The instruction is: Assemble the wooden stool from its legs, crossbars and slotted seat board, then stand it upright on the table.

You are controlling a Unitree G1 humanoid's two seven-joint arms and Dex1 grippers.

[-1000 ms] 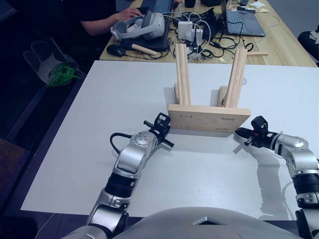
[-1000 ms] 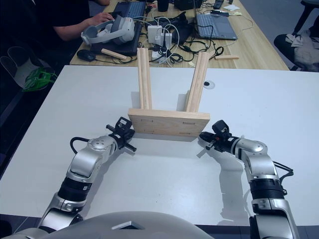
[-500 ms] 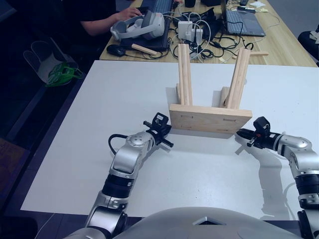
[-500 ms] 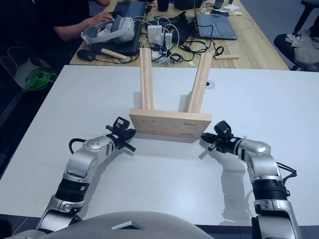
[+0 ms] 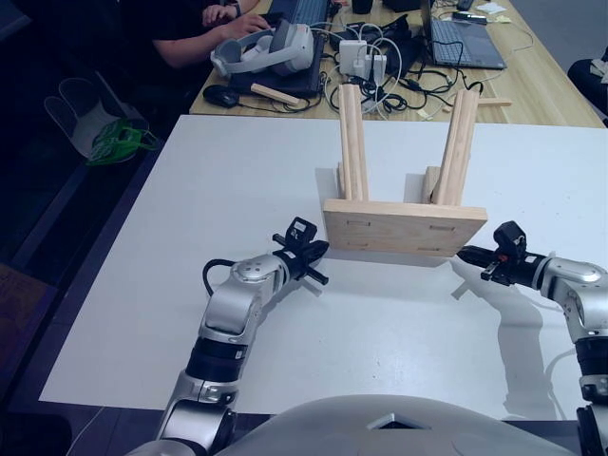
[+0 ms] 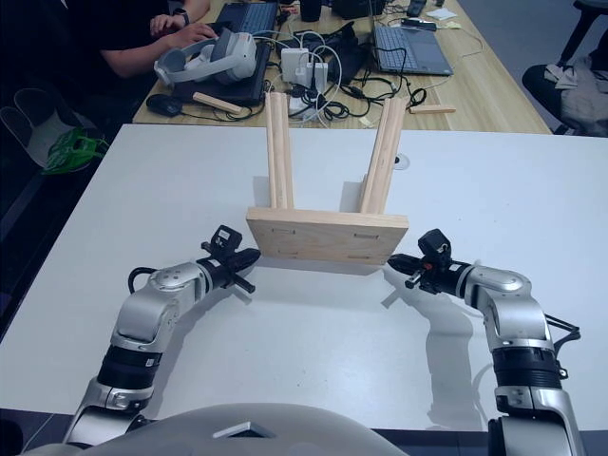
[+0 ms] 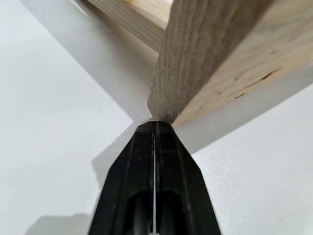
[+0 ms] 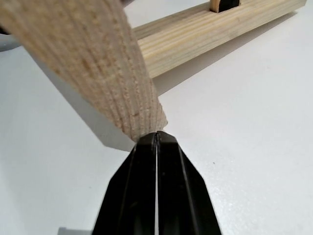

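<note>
The wooden stool lies on its side on the white table [image 5: 218, 190]. Its seat board [image 5: 404, 226] stands on edge facing me, and its legs [image 5: 352, 142] point away toward the far desk. My left gripper [image 5: 319, 250] is shut, its tip touching the board's lower left corner [image 7: 205, 58]. My right gripper [image 5: 466, 255] is also shut, its tip against the board's lower right corner [image 8: 93, 63]. A leg [image 8: 205, 34] runs along the table behind that corner. Neither gripper clasps the wood.
A wooden desk [image 5: 541, 85] abuts the table's far edge, crowded with laptops, cables and a headset [image 5: 266, 49]. Two loose wooden pieces [image 5: 274, 93] [image 5: 490, 102] lie on it. A green bag [image 5: 119, 141] sits off the table's left side.
The seat board's right end has shifted slightly to the right and the legs look steeper. My right gripper followed it rightward, and my left gripper drew back a little while staying at its corner.
</note>
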